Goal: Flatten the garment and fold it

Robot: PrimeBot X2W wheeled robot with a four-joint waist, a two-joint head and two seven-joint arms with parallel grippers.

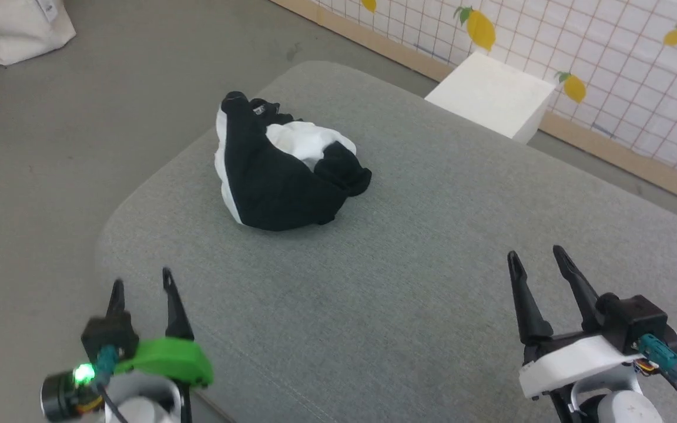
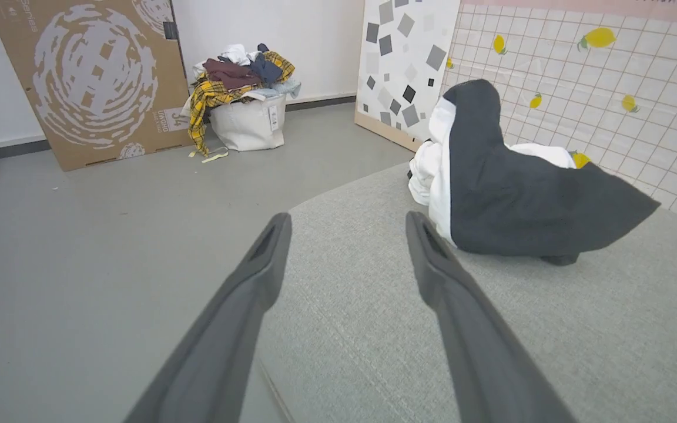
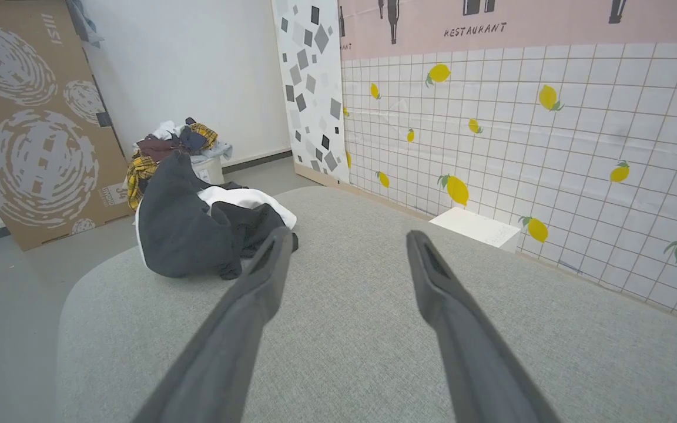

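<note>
The garment (image 1: pixel 280 170) lies crumpled in a black and white heap on the far left part of the grey cushioned surface (image 1: pixel 409 282). In the left wrist view the garment (image 2: pixel 509 188) rises ahead and to the right of the fingers; in the right wrist view the garment (image 3: pixel 197 226) sits ahead to the left. My left gripper (image 1: pixel 141 282) hovers open over the surface's near left edge, well short of the heap. My right gripper (image 1: pixel 535 255) stands open at the near right, nothing between its fingers. Both are apart from the cloth.
A white box (image 1: pixel 494 94) stands on the floor behind the surface, by the lemon-patterned wall (image 1: pixel 609 64). A white bag heaped with clothes (image 2: pixel 244 100) and a cardboard sheet (image 2: pixel 86 76) lean at the far wall. Grey floor (image 1: pixel 50 153) lies left of the surface.
</note>
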